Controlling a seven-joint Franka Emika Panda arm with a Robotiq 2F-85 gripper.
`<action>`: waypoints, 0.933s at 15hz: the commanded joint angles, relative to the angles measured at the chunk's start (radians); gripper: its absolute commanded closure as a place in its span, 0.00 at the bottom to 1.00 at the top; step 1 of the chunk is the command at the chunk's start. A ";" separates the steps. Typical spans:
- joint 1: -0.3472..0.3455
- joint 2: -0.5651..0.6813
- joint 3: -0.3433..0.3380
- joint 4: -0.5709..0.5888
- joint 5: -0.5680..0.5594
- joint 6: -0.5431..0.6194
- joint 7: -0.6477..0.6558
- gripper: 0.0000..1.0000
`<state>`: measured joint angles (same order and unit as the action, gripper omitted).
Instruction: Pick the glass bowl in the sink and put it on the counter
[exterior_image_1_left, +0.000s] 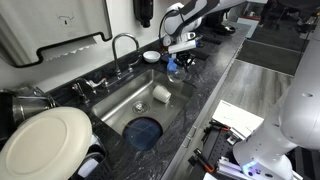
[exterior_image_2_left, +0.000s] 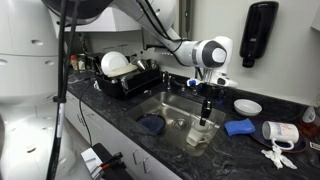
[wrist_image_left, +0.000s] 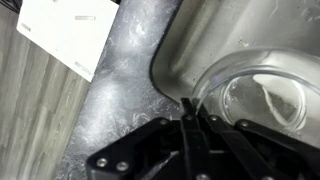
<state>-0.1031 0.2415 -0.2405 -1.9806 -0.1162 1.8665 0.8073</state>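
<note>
Fingers: the fingers (wrist_image_left: 192, 140) are clenched on the rim of the bowl (wrist_image_left: 262, 95), one inside the glass and one outside, pointing down at a tilt.
Bowl: clear and upright, held by its near edge over a corner of the sink (wrist_image_left: 215, 35), just beside the table (wrist_image_left: 125, 95) edge. The wrist view does not show whether its base touches the steel.
Bowl from outside: in an exterior view it is a faint shape (exterior_image_2_left: 200, 135) under the fingers at the sink's front corner.
Arm: the arm (exterior_image_2_left: 205, 52) reaches in over the sink from behind, wrist tilted.
Sink: a white cup (exterior_image_1_left: 160, 94) lies on its side on the sink floor, and a blue dish (exterior_image_1_left: 144, 131) sits at the other end, well apart from the bowl.
Faucet: the faucet (exterior_image_1_left: 122, 45) curves up from the back rim.
Table: dark and speckled; a rack (exterior_image_2_left: 130, 80) with white dishes stands beside the sink.
Plate: a large white plate (exterior_image_1_left: 45, 140) fills the near corner of an exterior view.
Paper: a white sheet (wrist_image_left: 70, 35) lies beyond the table edge.
</note>
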 joint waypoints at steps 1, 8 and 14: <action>-0.024 0.009 -0.019 0.061 -0.023 -0.119 0.050 0.99; -0.054 0.054 -0.059 0.092 -0.110 -0.236 0.204 0.99; -0.083 0.119 -0.063 0.085 -0.058 -0.138 0.297 0.99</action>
<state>-0.1608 0.3274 -0.3088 -1.9180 -0.2133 1.6917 1.0756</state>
